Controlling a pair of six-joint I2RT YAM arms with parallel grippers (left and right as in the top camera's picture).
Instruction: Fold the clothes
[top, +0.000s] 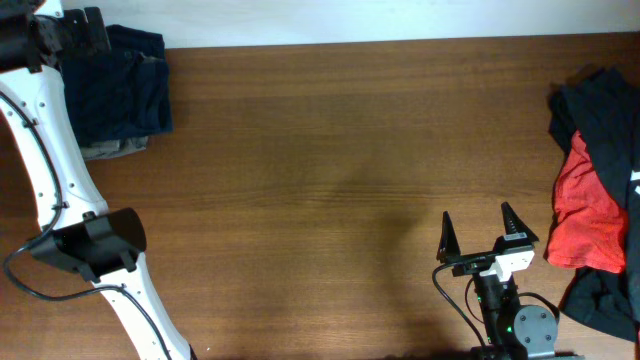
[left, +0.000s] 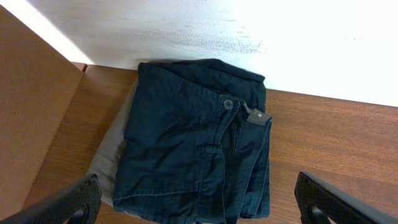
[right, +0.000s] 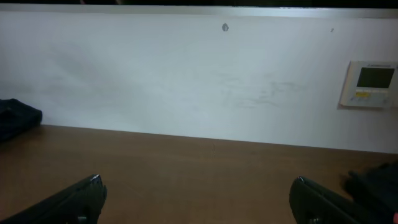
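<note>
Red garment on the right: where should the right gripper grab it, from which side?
Pinch the red garment at its bunched edge facing the table's middle, approaching from that side with the open right gripper. It lies atop the black clothes and that edge borders bare wood, so likely only red fabric gets caught.

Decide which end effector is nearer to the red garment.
Right. The right end effector sits left of the red garment; the left end effector hangs over the navy trousers, far across the table.

I see the navy garment (left: 186, 149) folded atop a grey-olive garment (left: 111, 158), table's (top: 320, 150) far-left corner; red garment (top: 588, 215) crumpled on black garment (top: 603, 100), right edge.
</note>
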